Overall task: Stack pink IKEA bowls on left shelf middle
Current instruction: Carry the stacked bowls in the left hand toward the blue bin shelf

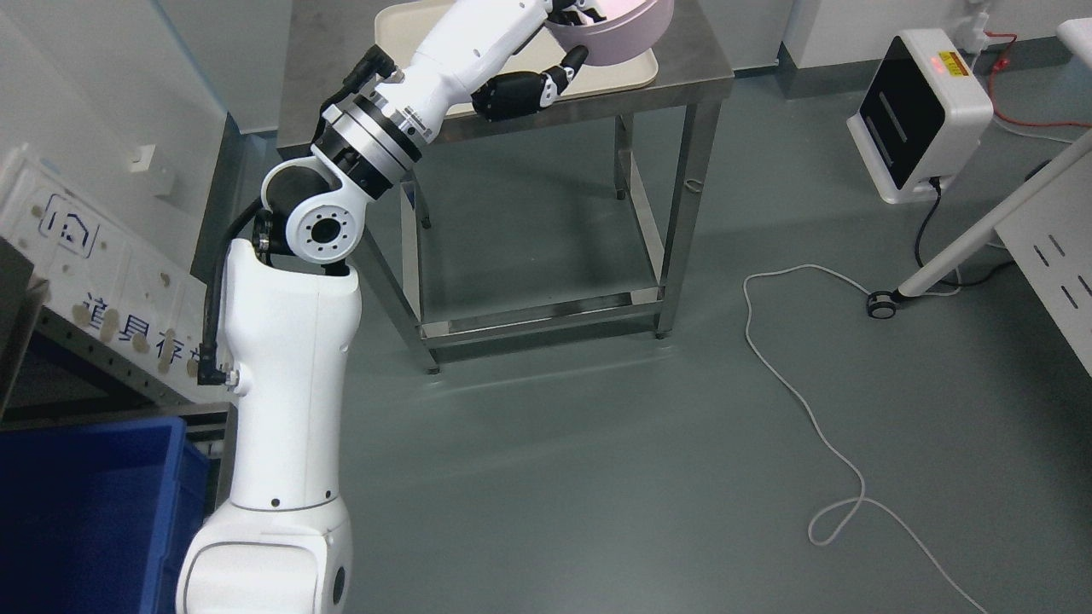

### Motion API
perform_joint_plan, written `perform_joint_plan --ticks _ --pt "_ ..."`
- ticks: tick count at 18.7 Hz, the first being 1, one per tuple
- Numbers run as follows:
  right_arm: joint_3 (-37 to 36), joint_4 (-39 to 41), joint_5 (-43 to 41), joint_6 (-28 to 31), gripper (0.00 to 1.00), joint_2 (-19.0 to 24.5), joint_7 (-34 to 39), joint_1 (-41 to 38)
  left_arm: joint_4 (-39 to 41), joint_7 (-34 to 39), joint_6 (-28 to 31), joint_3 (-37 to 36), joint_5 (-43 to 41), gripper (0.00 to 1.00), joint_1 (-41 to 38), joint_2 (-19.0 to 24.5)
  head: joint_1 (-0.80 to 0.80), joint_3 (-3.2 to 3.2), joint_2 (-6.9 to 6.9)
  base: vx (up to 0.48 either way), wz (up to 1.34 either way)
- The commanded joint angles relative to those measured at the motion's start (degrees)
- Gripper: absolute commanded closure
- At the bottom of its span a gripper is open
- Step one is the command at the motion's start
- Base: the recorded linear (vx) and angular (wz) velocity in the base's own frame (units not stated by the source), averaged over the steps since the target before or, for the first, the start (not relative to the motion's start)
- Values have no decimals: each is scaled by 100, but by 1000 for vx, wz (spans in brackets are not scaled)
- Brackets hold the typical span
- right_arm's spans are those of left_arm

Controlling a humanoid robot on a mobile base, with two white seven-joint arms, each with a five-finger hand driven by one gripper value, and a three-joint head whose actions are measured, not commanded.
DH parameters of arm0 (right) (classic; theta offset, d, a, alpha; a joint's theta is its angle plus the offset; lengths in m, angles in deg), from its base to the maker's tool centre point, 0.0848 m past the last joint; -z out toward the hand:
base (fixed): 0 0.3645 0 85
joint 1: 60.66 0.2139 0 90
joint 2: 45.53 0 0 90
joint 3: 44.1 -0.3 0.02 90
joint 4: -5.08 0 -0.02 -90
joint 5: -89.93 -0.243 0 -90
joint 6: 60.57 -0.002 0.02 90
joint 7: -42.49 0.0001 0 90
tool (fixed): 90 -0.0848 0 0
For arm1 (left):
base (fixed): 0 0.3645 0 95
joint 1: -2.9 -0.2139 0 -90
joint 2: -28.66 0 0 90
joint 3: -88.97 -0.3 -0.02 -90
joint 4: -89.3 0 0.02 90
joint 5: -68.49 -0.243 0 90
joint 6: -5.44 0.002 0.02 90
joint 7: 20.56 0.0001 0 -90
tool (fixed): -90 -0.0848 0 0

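A pink bowl sits at the top edge of the head view, over a cream tray that lies on a steel table. My left arm rises from the lower left and reaches up to the bowl. My left hand is shut on the bowl's left rim, with the dark thumb under the wall and the other fingers hooked over the rim. The top of the bowl is cut off by the frame. The right arm does not show.
A blue bin stands at the lower left beside a metal shelf frame with a white sign. A white box-shaped device stands at the right. A white cable loops across the grey floor. A white table leg with a caster is at the right.
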Motion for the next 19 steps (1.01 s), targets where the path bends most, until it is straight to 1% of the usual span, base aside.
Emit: perform_joint_plan --ticks 1,9,13,19 --pt "-62 -1 44 4 0 -100 1 1 96 13 -21 96 57 97 84 100 0 0 0 -335 111" --pt "-62 -1 44 4 0 -100 1 1 96 39 -21 105 74 96 101 100 0 0 0 -326 337" --pt "-62 -1 44 4 0 -100 1 1 96 188 -12 105 83 96 110 100 0 0 0 -338 200" --pt "-62 -1 44 4 0 -100 1 1 78 223 23 114 92 95 260 100 0 0 0 -342 172"
